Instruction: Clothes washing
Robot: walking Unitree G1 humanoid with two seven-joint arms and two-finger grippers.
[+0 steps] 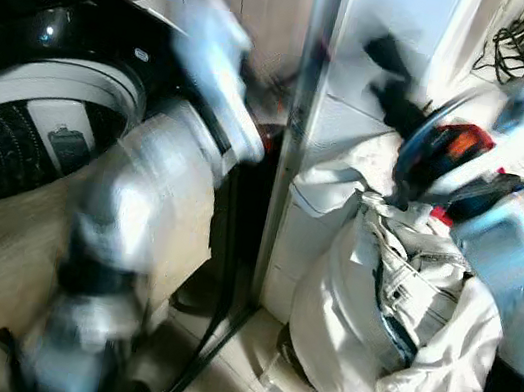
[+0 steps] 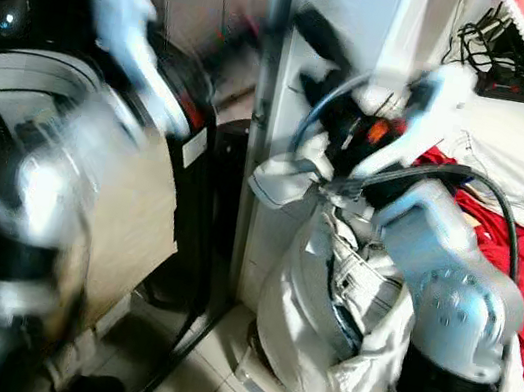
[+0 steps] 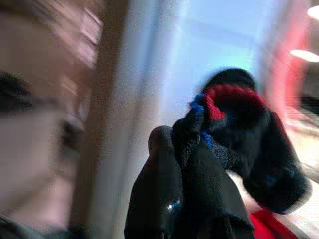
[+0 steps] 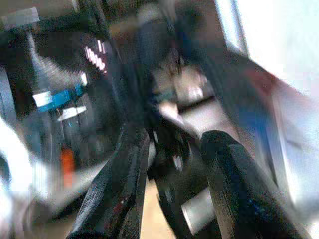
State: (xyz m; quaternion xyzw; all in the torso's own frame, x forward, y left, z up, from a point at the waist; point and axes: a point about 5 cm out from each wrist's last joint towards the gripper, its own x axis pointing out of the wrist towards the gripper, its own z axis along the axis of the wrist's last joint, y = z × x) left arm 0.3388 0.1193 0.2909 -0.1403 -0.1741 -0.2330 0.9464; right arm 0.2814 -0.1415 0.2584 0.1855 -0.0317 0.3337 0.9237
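My left gripper (image 3: pixel 192 164) is pinched tight on a dark sock (image 3: pixel 244 144) with red and blue trim, held up between the washing machine (image 1: pixel 24 103) and the white laundry bag (image 1: pixel 371 327). Right gripper (image 4: pixel 172 164) hangs above the bag, fingers apart, holding nothing. Everything's pretty blurry.
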